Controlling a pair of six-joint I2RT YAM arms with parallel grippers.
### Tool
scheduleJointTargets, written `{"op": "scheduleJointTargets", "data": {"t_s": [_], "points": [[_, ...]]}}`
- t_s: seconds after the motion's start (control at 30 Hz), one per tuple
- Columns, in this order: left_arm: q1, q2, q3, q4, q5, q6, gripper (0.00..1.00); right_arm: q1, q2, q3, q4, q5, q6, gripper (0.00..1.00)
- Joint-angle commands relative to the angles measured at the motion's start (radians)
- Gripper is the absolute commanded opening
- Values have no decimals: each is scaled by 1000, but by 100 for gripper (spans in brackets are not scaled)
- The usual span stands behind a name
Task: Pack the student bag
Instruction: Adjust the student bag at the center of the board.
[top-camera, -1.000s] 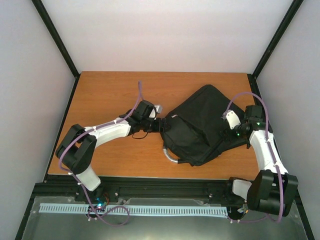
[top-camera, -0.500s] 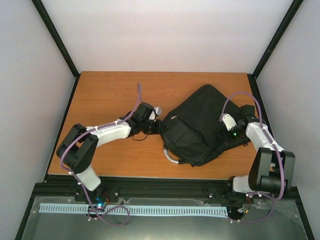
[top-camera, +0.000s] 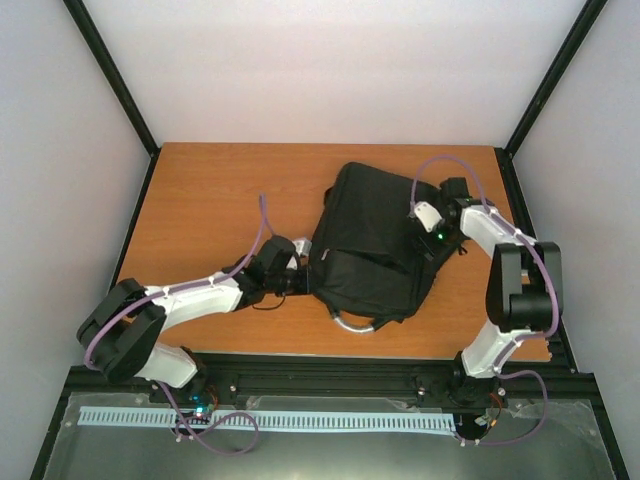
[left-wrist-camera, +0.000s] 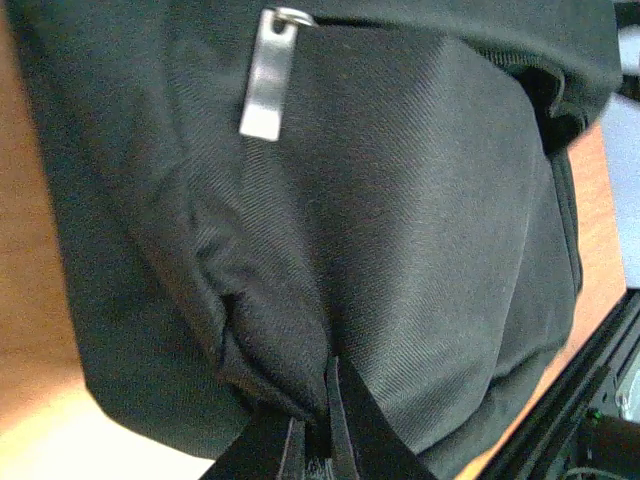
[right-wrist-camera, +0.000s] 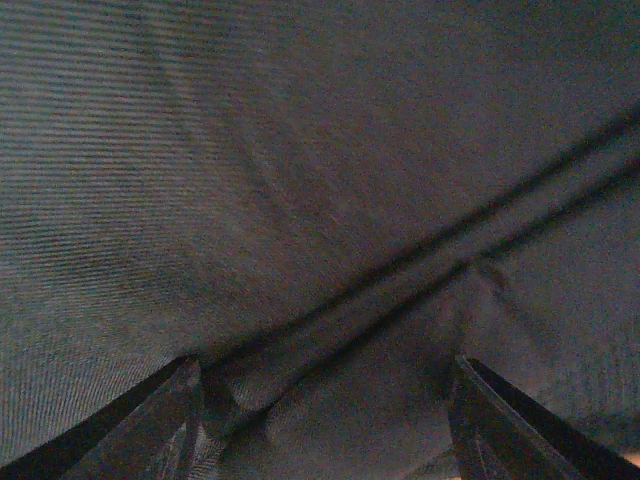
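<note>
- Currently the student bag (top-camera: 368, 245) lies flat on the wooden surface (top-camera: 200, 190), right of centre and turned at an angle. Its curved grey handle (top-camera: 352, 322) points toward the near edge.
- The left arm (top-camera: 200, 295) reaches low across the surface to the bag's left edge. In the left wrist view, the left jaws are pressed together on a puckered fold of black fabric at a corner below the metal zip pull (left-wrist-camera: 268, 85).
- That pinch looks meant to give a hold on the soft shell, so the bag can be pulled, steadied or drawn taut. Fabric this limp offers no rigid part to take.
- The right arm (top-camera: 520, 285) bends over the bag's far right side. The right jaws stand spread, one to each side of a dark band running diagonally over the fabric. Whether that band is a strap or a seam I cannot tell, and nothing is clamped between them.
- The right side seems to be lining up its own grip opposite the left one, so that two holds could stretch the bag or open it.
- Nothing to be packed is in view, and I cannot tell whether any zip is open. The task looks to be at an early stage.
- A thin fold could slip out of the left jaws under a hard pull, and the bag might slide rather than open.
</note>
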Motion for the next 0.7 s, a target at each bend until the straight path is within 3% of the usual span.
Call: {"op": "scheduleJointTargets", "data": {"t_s": [0.0,0.1,0.27,0.4,0.5,0.67], "points": [[-108,-45,-58,-34,-2,-48,1,59,160,112,122,169,84,67],[-169,-59,-90,-36,-17,-80,4,86,221,204,91,187,98,67],[-192,-166,-122,-149,-77,-96,47,92,174,290,31,173,99,66],[-190,-344,-130,-271,-203,-96,65,92,47,289,-20,133,102,68],[-173,-427,-114,-326,-265,-95,73,108,-44,269,-52,102,106,68],[-72,-428,-87,-300,-241,-85,74,200,-163,234,-90,61,101,67]]}}
